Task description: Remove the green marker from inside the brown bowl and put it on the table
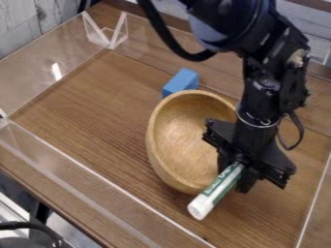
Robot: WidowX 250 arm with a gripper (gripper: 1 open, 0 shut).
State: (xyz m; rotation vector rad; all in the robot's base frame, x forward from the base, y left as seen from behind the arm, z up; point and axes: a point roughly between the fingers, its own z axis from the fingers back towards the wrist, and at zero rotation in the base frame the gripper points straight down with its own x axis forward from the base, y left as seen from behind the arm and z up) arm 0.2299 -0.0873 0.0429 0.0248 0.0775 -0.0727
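Gripper (246, 163) is pointing straight down over the near-right part of the brown bowl (175, 145), jaws closed tight on the green marker (218, 191), gripping it approx. at its upper, green-printed end. Marker is slanting down & toward the near-left, crossing the bowl's near rim, w/ its white lower end sticking out past the rim over the table (91, 116); can't tell whether that tip is touching the wood or hanging just above it. Bowl is tipped on the tabletop, right of center, its hollow facing toward the gripper. Black arm is rising from the gripper toward the far side, filling the upper right of the view. Blue block (183, 80) is lying just beyond the bowl's far rim, partly hidden by it. Clear acrylic walls (33, 145) are edging the table on the left & near sides, and a small clear folded stand (106, 31) is standing at the far-left corner, well apart from the bowl.
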